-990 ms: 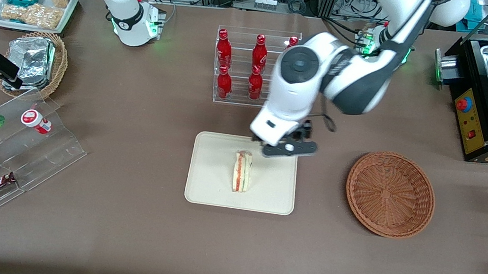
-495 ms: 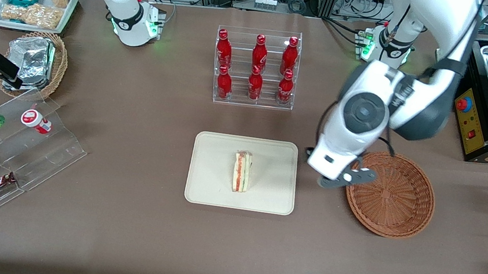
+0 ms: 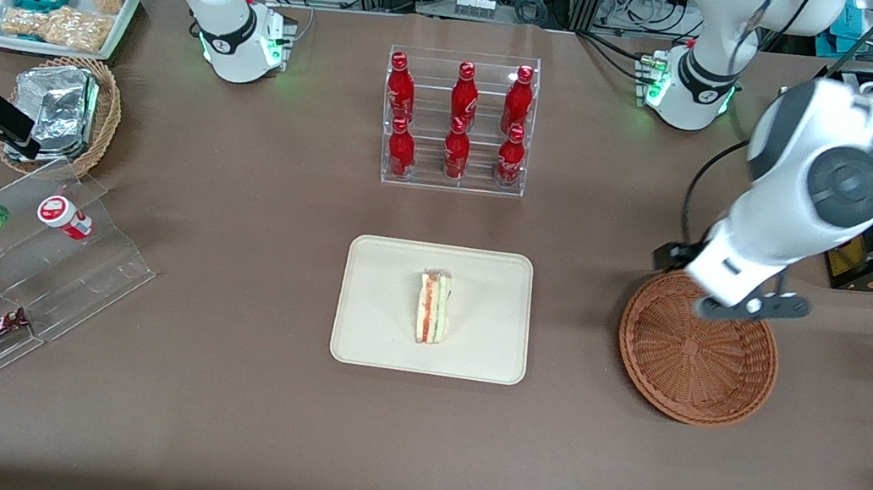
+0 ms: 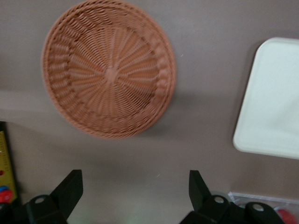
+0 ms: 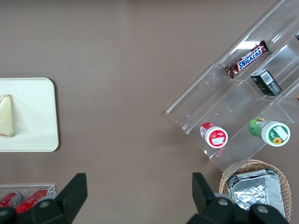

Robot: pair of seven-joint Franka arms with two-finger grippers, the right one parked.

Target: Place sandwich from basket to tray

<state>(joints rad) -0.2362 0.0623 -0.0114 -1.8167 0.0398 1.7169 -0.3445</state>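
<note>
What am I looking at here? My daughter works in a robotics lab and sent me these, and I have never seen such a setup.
These are two robot arms bolted to a brown table. One picture looks at the table from the front; the other two come from small cameras on each arm's wrist, looking down.

The working arm's hand hangs above the reddish wicker basket, fingers spread open and holding nothing. The basket is empty.

The sandwich, a small wedge, lies on the cream tray in the middle. Farther from the front camera stands a clear rack of red bottles. Toward the parked arm's end sit a stepped snack display and a smaller basket with foil packets.
</note>
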